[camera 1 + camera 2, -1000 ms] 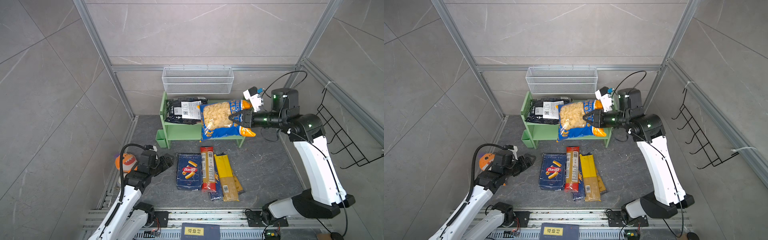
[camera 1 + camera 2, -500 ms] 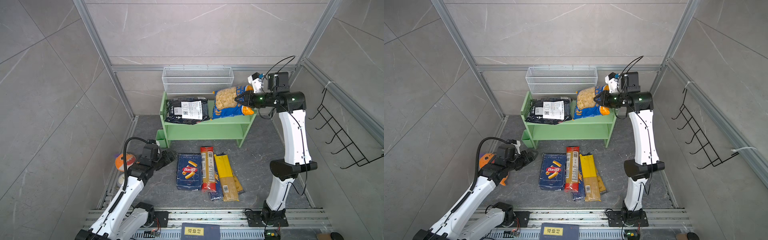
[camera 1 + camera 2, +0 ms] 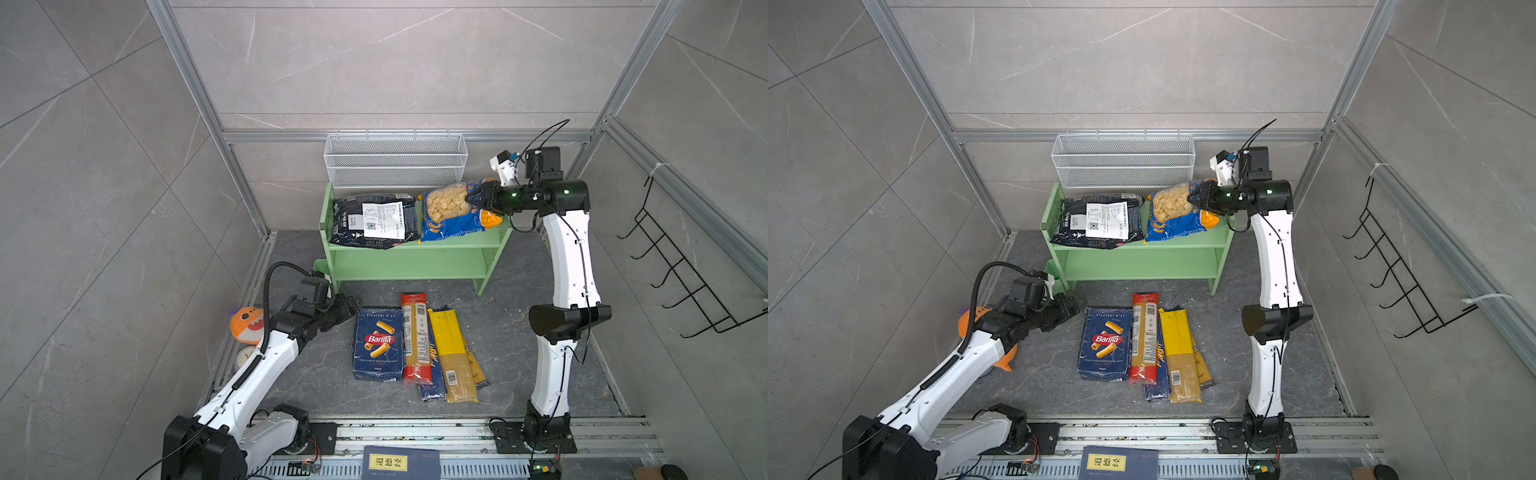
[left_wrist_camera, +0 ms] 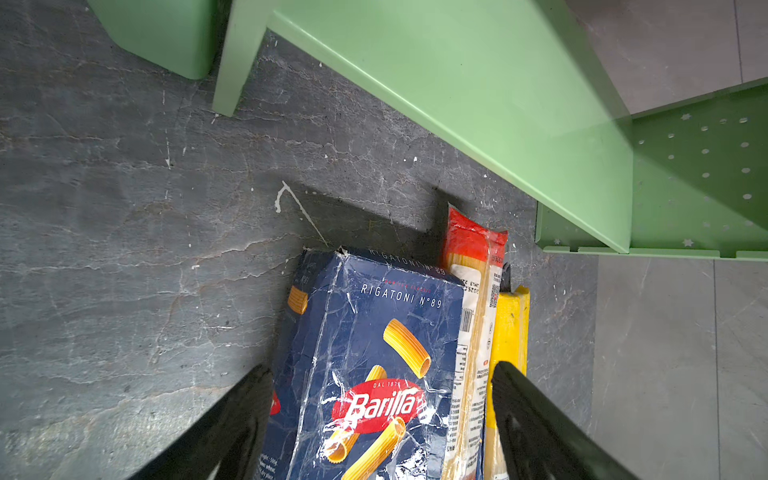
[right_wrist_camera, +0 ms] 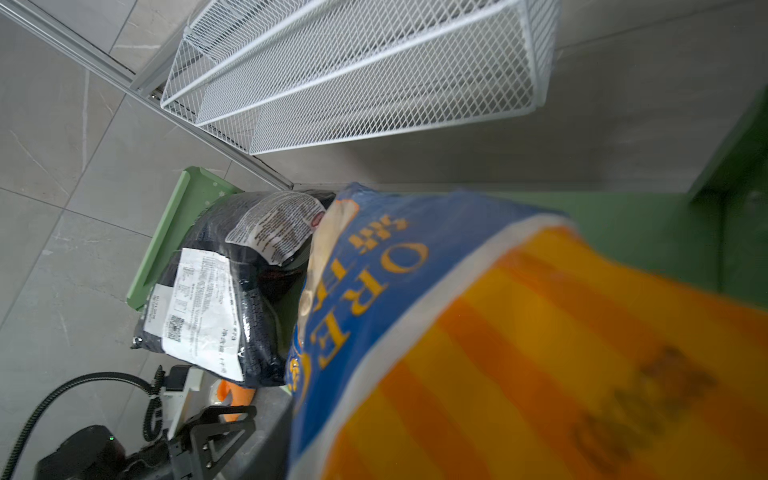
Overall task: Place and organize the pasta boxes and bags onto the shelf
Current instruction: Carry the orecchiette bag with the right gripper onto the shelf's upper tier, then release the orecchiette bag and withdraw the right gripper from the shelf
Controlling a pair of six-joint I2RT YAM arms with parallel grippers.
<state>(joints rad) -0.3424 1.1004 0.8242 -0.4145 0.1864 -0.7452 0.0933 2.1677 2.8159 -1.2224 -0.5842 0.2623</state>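
Shell pasta bag (image 3: pixel 455 214) going onto the shelf's (image 3: pixel 415 259) top tier.
The right fingers (image 3: pixel 478 198) sit at the bag's orange end; how far apart they are cannot be told. The black bag (image 3: pixel 374 220) lies beside it. The left fingers (image 3: pixel 349 306) hover wide open and empty near the rigatoni box (image 3: pixel 379 343), probably next: straddle, close, lift. Spaghetti packs (image 3: pixel 451 357) lie on the dark grey counter (image 3: pixel 311 374), grey tiled walls around.

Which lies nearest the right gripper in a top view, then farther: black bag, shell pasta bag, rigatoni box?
1. Shell pasta bag: at the right gripper, right end of the shelf top tier.
2. Black bag: left on that tier.
3. Rigatoni box: down on the floor in front.
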